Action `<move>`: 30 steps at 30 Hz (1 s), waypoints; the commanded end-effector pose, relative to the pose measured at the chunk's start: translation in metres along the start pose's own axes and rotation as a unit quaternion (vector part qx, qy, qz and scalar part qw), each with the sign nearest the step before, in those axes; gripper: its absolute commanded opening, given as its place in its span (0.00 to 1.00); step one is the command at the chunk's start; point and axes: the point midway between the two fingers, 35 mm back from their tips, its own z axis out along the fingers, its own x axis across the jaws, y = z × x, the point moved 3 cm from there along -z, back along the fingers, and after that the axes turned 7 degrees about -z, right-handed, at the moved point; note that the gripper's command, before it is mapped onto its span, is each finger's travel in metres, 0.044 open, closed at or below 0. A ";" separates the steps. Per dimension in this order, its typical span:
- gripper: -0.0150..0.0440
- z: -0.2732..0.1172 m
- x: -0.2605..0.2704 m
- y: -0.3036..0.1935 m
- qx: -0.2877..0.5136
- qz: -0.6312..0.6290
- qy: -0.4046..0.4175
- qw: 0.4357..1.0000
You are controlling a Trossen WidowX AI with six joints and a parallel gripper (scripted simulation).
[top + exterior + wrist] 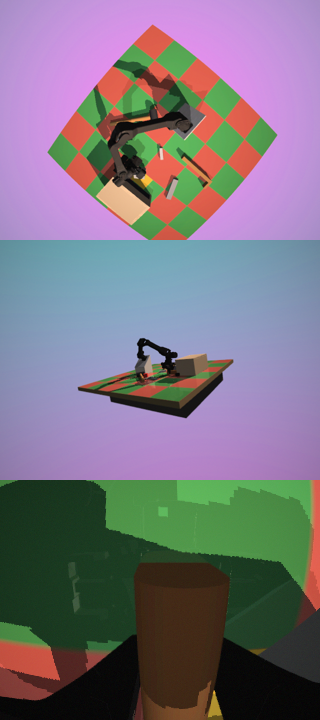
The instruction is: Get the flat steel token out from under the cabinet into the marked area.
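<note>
My gripper is shut on a thick brown bar, which stands up between the black fingers in the wrist view. The hand is low, just in front of the tan cabinet; in the overhead view its fingertips are hidden under the hand. The yellow marked area shows partly beside the hand, and a sliver of yellow is at the bottom of the wrist view. A small pale piece shows at the hand's edge over the yellow; I cannot tell what it is. I cannot make out the token.
An orange hooked bar, a grey block and a small white block lie on the checkered table. Another orange bar lies partly under the arm, by a dark cylinder. The grey wedge is at the arm's base.
</note>
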 end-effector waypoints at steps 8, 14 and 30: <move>0.25 0.001 -0.011 -0.001 0.001 -0.004 -0.007 1.000; 0.25 0.001 -0.011 0.000 0.001 -0.004 -0.007 1.000; 0.25 0.001 -0.010 0.007 0.001 -0.004 -0.007 1.000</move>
